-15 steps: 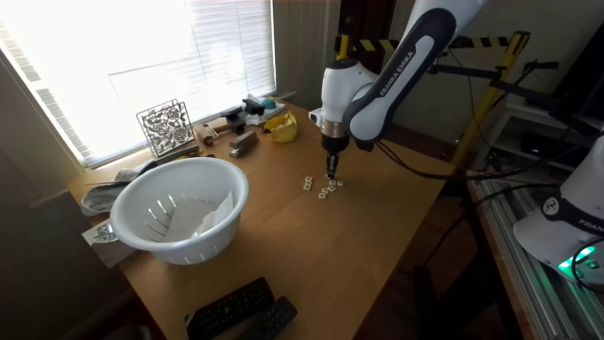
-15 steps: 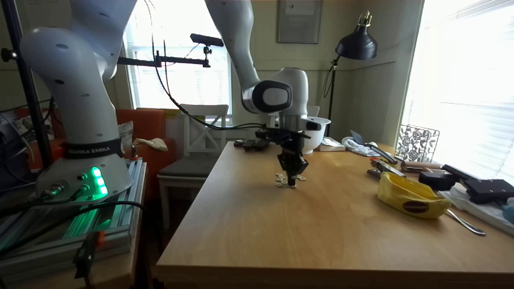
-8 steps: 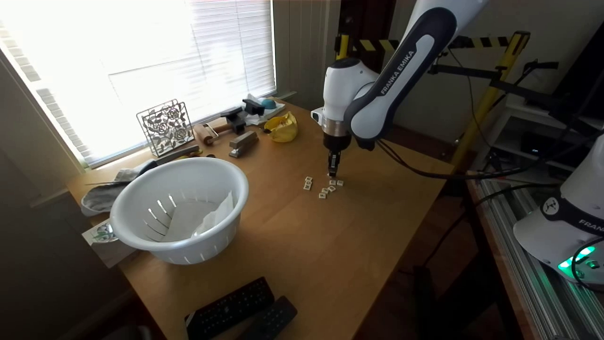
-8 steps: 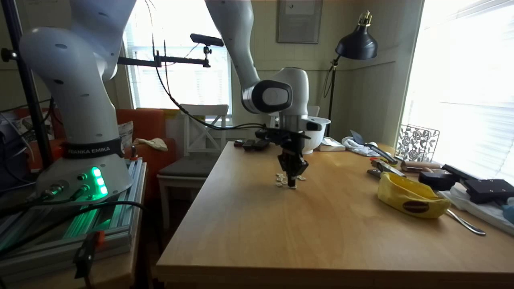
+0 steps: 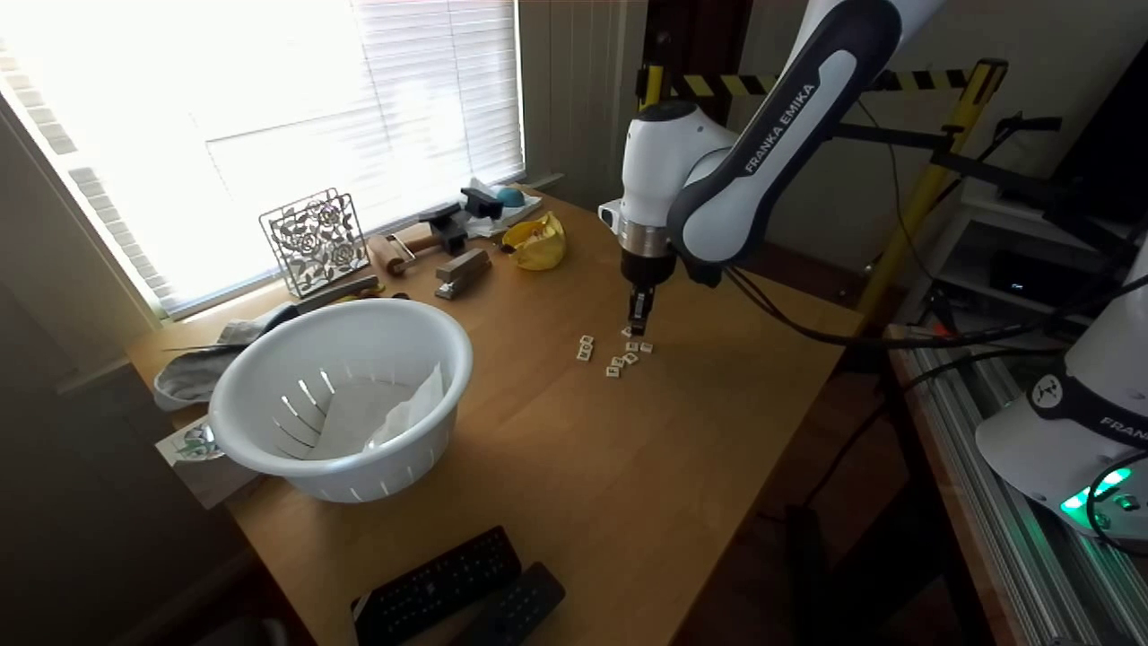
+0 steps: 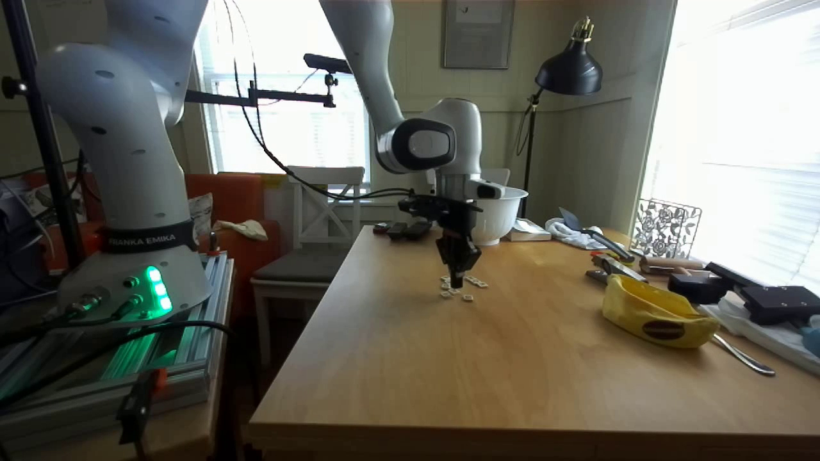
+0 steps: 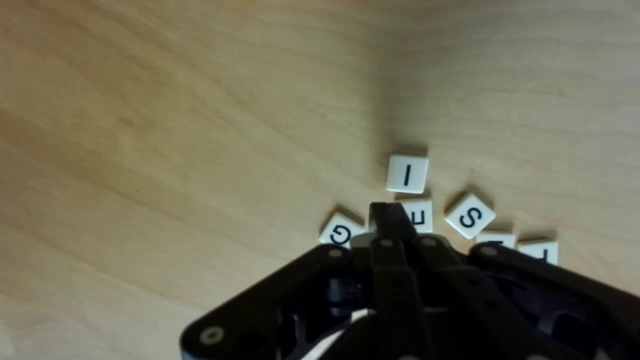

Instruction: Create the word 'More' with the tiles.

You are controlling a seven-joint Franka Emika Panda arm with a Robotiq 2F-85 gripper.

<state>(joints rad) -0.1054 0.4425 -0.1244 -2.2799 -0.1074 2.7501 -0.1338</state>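
Small cream-white letter tiles lie flat on the wooden table. In the wrist view I see an I tile (image 7: 407, 174), an S tile (image 7: 470, 216) turned at an angle, a G tile (image 7: 341, 230) and part of a T tile (image 7: 540, 251). My gripper (image 7: 392, 215) is shut with nothing visible between its fingertips; it partly covers one tile (image 7: 421, 220), whose letter is cut off. In an exterior view three tiles sit together in a short row, apart from the looser cluster. Beside the fingertips lie several tiles.
A white slotted bowl (image 5: 341, 462) stands on the table, with two black remotes (image 5: 439, 583) near the edge. A yellow banana-shaped pouch (image 6: 653, 314), a stapler (image 5: 463, 272), a rolling pin (image 5: 390, 256) and a metal rack (image 5: 316, 244) line the window side.
My shut gripper has risen off the tabletop and shifted toward the robot's base. The tile that its fingertips were partly covering now shows more fully.
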